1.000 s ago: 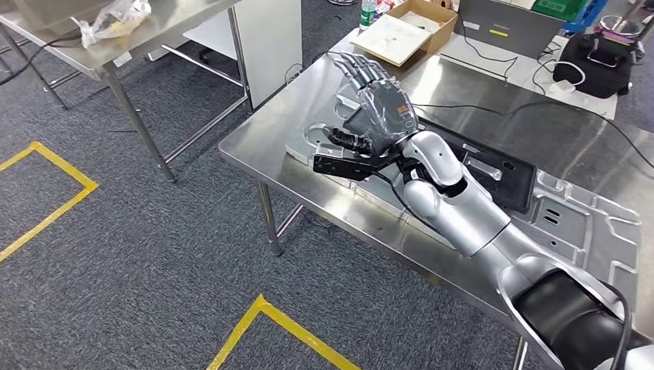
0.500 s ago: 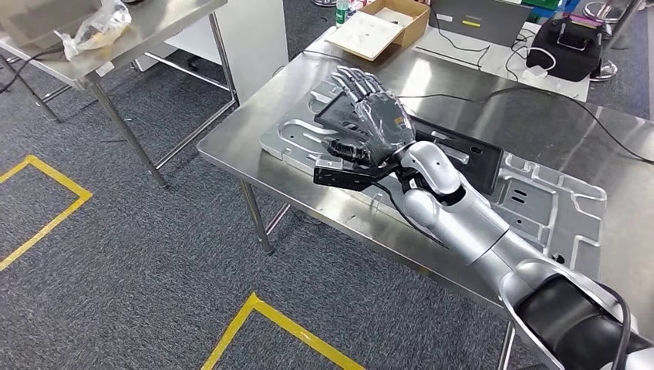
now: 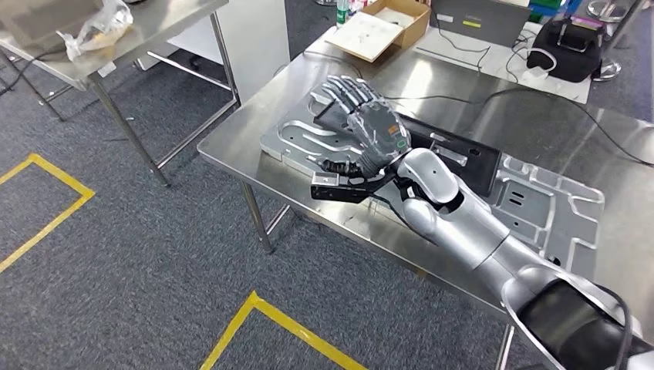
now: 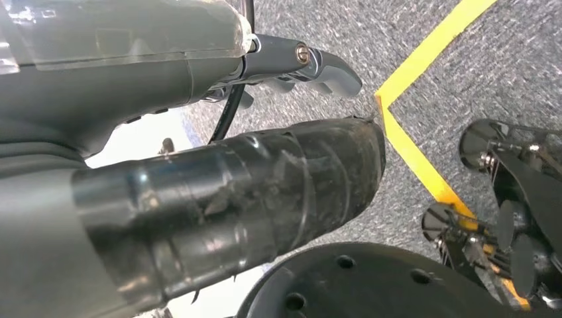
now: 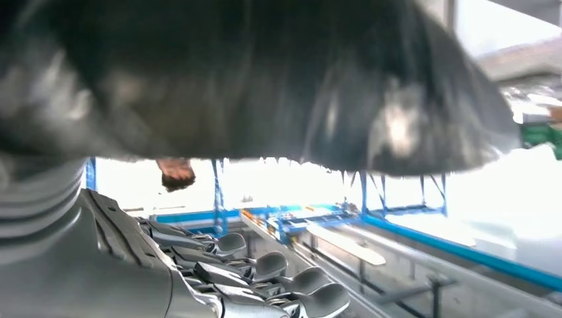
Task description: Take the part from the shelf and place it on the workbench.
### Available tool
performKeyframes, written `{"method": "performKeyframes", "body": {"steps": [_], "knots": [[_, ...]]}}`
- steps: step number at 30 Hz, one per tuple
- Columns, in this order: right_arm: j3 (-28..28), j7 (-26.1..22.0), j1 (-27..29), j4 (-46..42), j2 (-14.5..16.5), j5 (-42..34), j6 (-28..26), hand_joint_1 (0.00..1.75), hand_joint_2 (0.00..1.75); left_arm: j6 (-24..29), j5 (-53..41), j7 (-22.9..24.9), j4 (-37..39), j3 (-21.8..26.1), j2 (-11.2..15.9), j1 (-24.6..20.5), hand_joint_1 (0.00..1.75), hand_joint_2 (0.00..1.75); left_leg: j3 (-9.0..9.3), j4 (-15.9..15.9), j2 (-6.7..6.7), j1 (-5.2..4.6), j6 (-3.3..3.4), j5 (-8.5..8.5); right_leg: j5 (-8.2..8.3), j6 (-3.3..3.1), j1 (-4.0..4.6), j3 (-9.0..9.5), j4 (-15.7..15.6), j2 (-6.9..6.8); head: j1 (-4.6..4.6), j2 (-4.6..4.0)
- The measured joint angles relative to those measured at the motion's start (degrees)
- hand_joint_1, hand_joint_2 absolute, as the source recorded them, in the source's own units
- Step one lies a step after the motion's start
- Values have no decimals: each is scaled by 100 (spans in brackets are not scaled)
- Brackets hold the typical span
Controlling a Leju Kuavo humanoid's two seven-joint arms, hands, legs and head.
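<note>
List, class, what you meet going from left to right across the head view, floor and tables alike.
Yellow floor tape → crumpled clear plastic bag on the far steel table → robot's right hand over the steel workbench → silver cut-out metal plate.

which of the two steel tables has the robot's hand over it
The near workbench, with the black tray and silver metal plates on it: the right hand hovers there. The far table at upper left holds a crumpled plastic bag.

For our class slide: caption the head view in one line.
Right hand, fingers apart, above the black part lying on the steel workbench.
</note>
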Motion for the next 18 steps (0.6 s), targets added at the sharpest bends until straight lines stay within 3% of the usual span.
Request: {"method": "performKeyframes", "body": {"steps": [2,4,5,7,8,9,11,13,14,16,18], "knots": [[34,-5,7,2,2,23,-16,0,175,-1,-9,0,-1,1,-11,-7,0,0,14,-95,-25,36,3,67,-359,50,-42,-221,559,8,-1,0],[81,-8,48,3,5,37,-17,0,175,-2,-10,0,-1,1,-20,-12,0,0,-67,-33,-88,67,-34,69,-519,135,-105,-389,966,7,-2,1],[103,-13,62,3,5,42,-19,0,175,-2,-10,1,-1,1,-27,-12,0,0,-125,30,-134,91,-68,61,-446,182,-143,-344,901,8,-1,0],[130,-21,69,-3,6,50,-21,0,175,-1,-14,1,-1,1,-32,-12,0,0,-263,214,-235,161,-181,22,-169,279,-214,-29,336,64,-3,0],[140,-26,71,-9,8,55,-22,0,175,3,-15,1,-7,2,-30,-13,0,0,-332,316,-291,173,-254,-2,-80,313,-228,95,86,163,5,0],[151,-30,76,-25,9,58,-23,0,175,7,-17,1,-12,2,-28,-15,0,0,-392,401,-341,176,-320,-24,-51,287,-229,158,-36,252,4,1],[184,-37,83,-66,22,61,-26,0,175,13,-20,0,-23,3,-25,-13,0,0,-462,479,-436,159,-424,-27,-79,163,-200,117,14,335,5,1],[215,-39,66,-106,68,62,-24,0,175,13,-23,0,-23,4,-31,7,0,0,-506,490,-481,186,-483,-2,-54,19,-190,86,51,233,-4,0],[231,-40,54,-126,110,62,-22,0,175,13,-24,0,-23,4,-32,16,0,0,-555,570,-428,192,-487,-63,-27,-37,-182,72,50,184,-8,0],[261,-42,41,-173,190,73,-21,0,175,13,-26,0,-23,4,-36,17,0,0,-777,1097,-226,171,-444,-435,25,-127,-148,31,41,77,-11,-1],[302,-48,52,-202,245,103,-20,0,175,13,-29,0,-23,3,-36,3,0,0,-1086,1907,-108,122,-392,-895,51,-170,-84,-10,41,-52,-11,-1]]}}
